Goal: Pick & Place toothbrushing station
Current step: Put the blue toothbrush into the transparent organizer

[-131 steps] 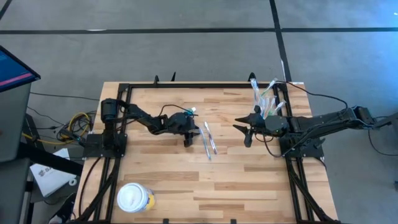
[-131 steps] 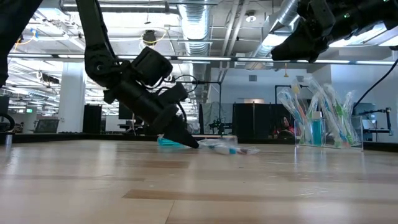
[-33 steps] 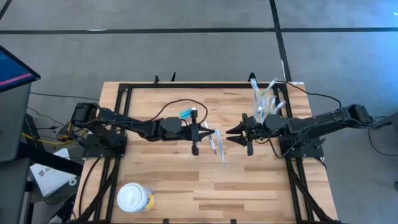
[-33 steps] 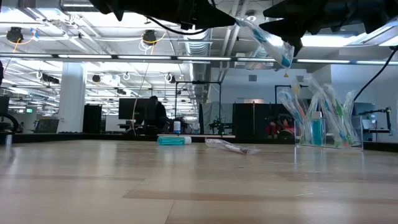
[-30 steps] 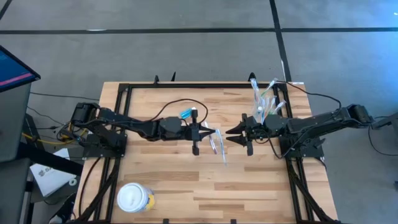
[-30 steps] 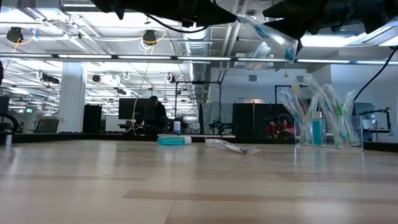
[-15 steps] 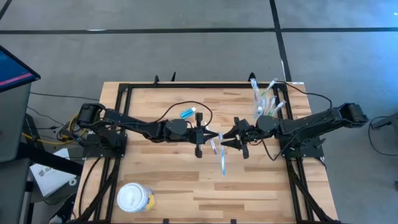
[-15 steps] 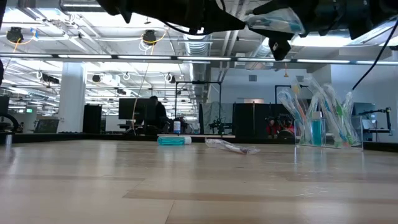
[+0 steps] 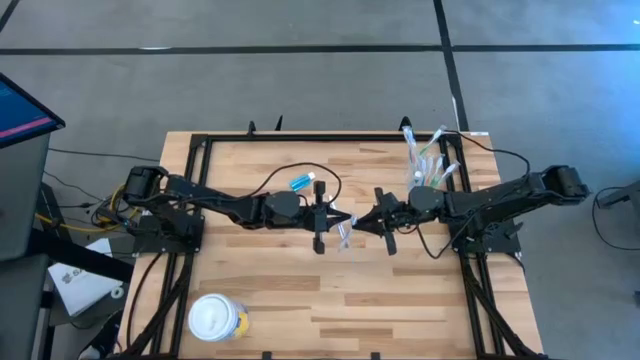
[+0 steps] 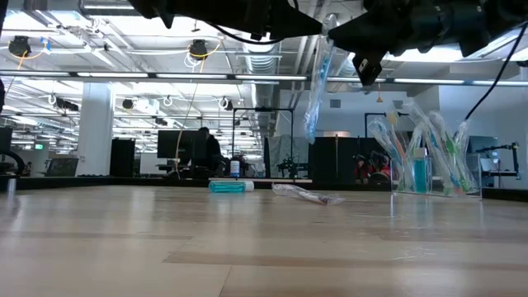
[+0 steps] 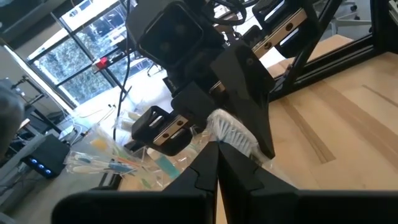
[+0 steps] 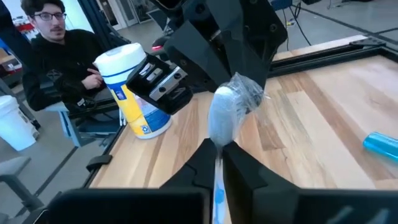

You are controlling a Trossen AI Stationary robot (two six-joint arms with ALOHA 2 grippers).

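The wooden bench [image 9: 400, 300] fills the overhead view, both dark arms reaching in to meet over its middle. Above it, the left claw [image 9: 330, 217] and the right claw [image 9: 372, 222] face each other, and both are pinched shut on one wrapped toothbrush [image 9: 346, 232] between them. From above that toothbrush [image 10: 317, 78] is only a short pale sliver; the bench-level view shows it hanging almost straight down from the claws, clear of the wood. The left wrist camera adds its white bristle head [image 11: 231, 132] just past the closed tips, and the right wrist camera its crinkled clear wrapper [image 12: 233, 102].

A yellow tub with a white lid [image 9: 216, 319] stands at the near left. At the far right a clear tumbler [image 9: 427, 172] holds a fan of toothbrushes [image 10: 429, 132], which the low view shows upright with coloured handles. A small blue tube [image 9: 303, 182] lies left of centre toward the far side, and another wrapped toothbrush [image 10: 309, 195] lies flat on the wood.

Beyond is grey floor from above, an open hall with ceiling ducts in the low view, and a seated person [image 12: 59, 56] past the tub.
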